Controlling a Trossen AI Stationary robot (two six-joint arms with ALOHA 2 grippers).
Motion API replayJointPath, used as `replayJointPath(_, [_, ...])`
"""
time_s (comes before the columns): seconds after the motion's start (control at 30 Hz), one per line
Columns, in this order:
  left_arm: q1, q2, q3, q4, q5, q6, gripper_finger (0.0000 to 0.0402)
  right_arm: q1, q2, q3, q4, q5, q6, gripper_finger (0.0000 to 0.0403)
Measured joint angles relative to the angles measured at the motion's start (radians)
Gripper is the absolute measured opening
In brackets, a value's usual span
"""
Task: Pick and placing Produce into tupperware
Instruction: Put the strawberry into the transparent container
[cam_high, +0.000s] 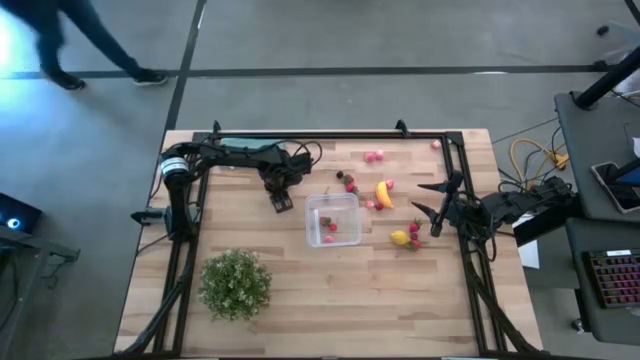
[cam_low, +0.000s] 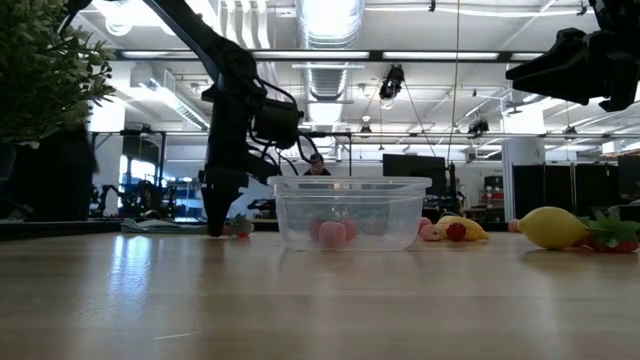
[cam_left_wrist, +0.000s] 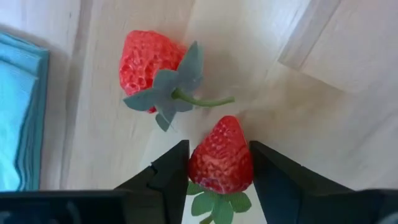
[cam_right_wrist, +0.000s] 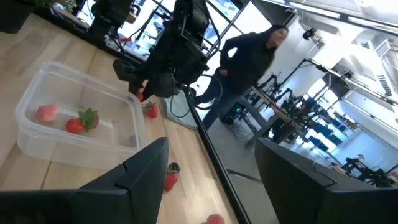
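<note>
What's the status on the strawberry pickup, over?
Left gripper down at the table, jaws closing around a strawberry. Second strawberry lies just beyond. Right gripper open, idle near lemon. Tupperware unobstructed.

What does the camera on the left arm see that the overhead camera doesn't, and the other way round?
Only the left wrist view shows the left gripper closed around a strawberry, with a second strawberry lying just ahead. Only the overhead view shows the clear container, banana, lemon, plant and waiting right gripper. Both show the wooden table.
</note>
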Motion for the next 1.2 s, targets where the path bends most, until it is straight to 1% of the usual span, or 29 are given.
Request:
replayJointPath(0.13, [0.000,0.000,0.001,-0.001,0.001,0.000,0.0116,0.000,0.000,0.000,0.000,0.000,0.000,0.0233])
replayJointPath(0.37, [-0.003,-0.002,0.014,-0.011,0.009,-0.024,0.0130,0.000,0.000,0.000,0.000,0.000,0.000,0.0233])
replayJointPath(0.6, [-0.042,-0.044,0.103,-0.011,0.033,-0.049,0.0132,0.000,0.000,0.000,0.000,0.000,0.000,0.0233])
replayJointPath(0.7, [-0.073,-0.085,0.151,0.001,0.073,-0.053,0.0133,0.000,0.000,0.000,0.000,0.000,0.000,0.0233])
replayJointPath(0.8, [-0.120,-0.125,0.196,0.039,0.143,-0.055,0.0133,0.000,0.000,0.000,0.000,0.000,0.000,0.0233])
replayJointPath(0.87, [-0.162,-0.149,0.216,0.091,0.178,-0.056,0.0134,0.000,0.000,0.000,0.000,0.000,0.000,0.0233])
replayJointPath(0.97, [-0.232,-0.159,0.231,0.190,0.185,-0.065,0.0134,0.000,0.000,0.000,0.000,0.000,0.000,0.0233])
replayJointPath(1.1, [-0.301,-0.131,0.236,0.299,0.188,-0.148,0.0134,0.000,0.000,0.000,0.000,0.000,0.000,0.0233])
replayJointPath(1.2, [-0.322,-0.091,0.235,0.298,0.158,-0.242,0.0134,0.000,0.000,0.000,0.000,0.000,0.000,0.0233])
